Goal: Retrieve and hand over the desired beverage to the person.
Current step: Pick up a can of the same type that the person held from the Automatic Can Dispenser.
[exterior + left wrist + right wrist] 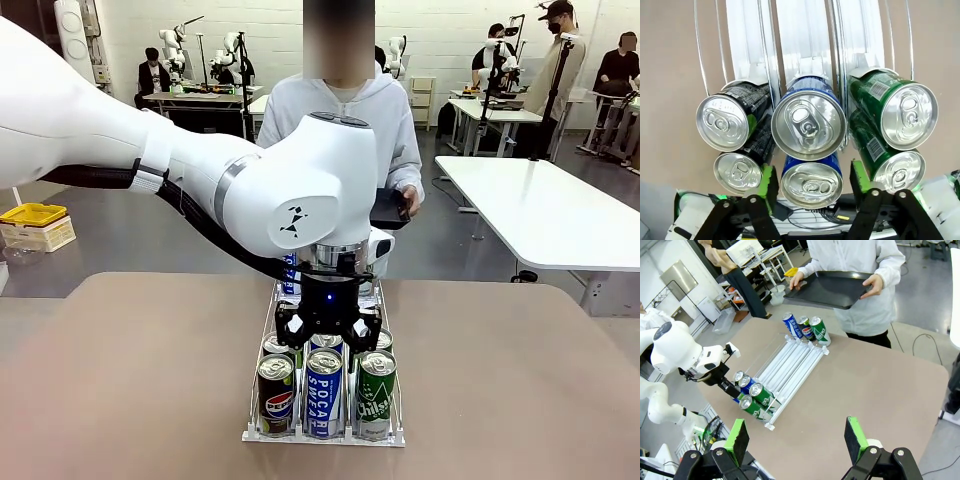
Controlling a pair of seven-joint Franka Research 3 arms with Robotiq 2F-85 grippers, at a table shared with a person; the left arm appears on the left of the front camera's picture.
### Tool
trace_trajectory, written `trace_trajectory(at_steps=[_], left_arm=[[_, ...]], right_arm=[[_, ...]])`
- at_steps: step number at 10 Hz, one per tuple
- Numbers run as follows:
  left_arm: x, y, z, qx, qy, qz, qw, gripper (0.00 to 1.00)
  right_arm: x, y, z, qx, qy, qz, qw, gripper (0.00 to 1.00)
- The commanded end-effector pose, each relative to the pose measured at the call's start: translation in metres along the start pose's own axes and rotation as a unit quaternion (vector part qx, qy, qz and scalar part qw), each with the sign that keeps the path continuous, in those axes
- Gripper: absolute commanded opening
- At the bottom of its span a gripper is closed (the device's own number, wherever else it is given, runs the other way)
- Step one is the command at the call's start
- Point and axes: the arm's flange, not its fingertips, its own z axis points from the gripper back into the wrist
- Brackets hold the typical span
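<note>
"Where was the drink?"

"Likely the blue can [812, 186], in the middle lane of the rack [805, 40]. The left gripper [327, 345] hung spread astride it, and the right gripper [796, 440] gaped too."

"Risk?"

"The green can [900, 172] at three o'clock and the black can [737, 172] at nine crowded it, so a finger could have clipped one."

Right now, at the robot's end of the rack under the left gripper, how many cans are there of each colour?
Black cans: 2
Blue cans: 2
Green cans: 2
Total: 6 cans
</note>
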Motion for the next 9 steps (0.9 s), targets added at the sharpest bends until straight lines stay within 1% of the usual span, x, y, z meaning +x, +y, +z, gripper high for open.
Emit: trace_trajectory(at_steps=[1, 3, 4, 5, 6, 8, 9], left_arm=[[-0.0006, -0.0023, 0.0008, 0.002, -0.014, 0.005, 1.000, 0.00], [-0.0010, -0.0020, -0.0004, 0.004, -0.010, 0.003, 1.000, 0.00], [-0.0009, -0.0015, -0.0011, 0.004, -0.009, 0.003, 1.000, 0.10], [-0.0005, -0.0014, -0.0014, 0.004, -0.008, 0.003, 1.000, 0.03], [-0.0005, -0.0012, -0.0015, 0.004, -0.006, 0.003, 1.000, 0.00], [-0.0004, 0.0005, -0.0016, 0.003, -0.002, -0.003, 1.000, 0.00], [0.0008, 0.0030, 0.0018, -0.003, 0.004, -0.010, 1.000, 0.02]], right_arm=[[0.0041, -0.0013, 0.0004, 0.012, -0.011, 0.008, 1.000, 1.00], [0.0041, -0.0013, 0.0004, 0.012, -0.011, 0.008, 1.000, 1.00], [0.0041, -0.0013, 0.0004, 0.012, -0.011, 0.008, 1.000, 1.00], [0.0041, -0.0013, 0.0004, 0.012, -0.011, 0.008, 1.000, 1.00], [0.0041, -0.0013, 0.0004, 0.012, -0.011, 0.008, 1.000, 1.00], [0.0041, -0.0013, 0.0004, 0.012, -0.011, 0.008, 1.000, 1.00], [0.0041, -0.0013, 0.0004, 0.012, -0.011, 0.008, 1.000, 1.00]])
